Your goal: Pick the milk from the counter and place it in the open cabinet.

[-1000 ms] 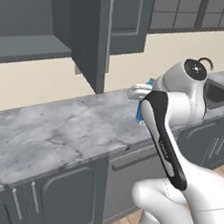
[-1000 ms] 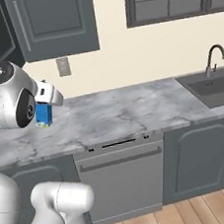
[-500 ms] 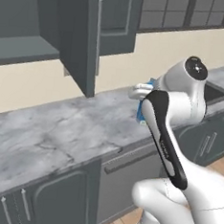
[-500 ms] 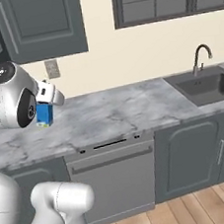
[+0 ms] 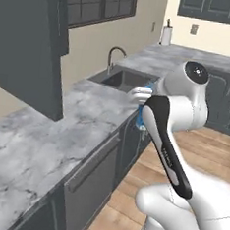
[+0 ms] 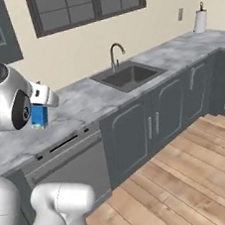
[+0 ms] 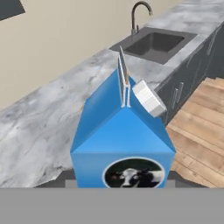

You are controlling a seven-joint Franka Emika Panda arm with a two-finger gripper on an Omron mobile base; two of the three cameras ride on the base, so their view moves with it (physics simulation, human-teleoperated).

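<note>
- Dark slate-grey wall cabinet (image 5: 31, 55) at far left of left base view, cut off by the frame; inside not visible.
- Grey marbled stone counter (image 5: 45, 140) running below it toward a sink (image 5: 121, 78) with a curved tap.
- Bright blue milk carton (image 6: 38, 117) held aloft off the counter, mostly hidden behind the white arm in left base view (image 5: 142, 120).
- Two-finger gripper (image 6: 38, 104) clamped on the milk carton; fingertips concealed behind it in hand view.
- Paper towel roll (image 6: 200, 21) far right, small.
</note>
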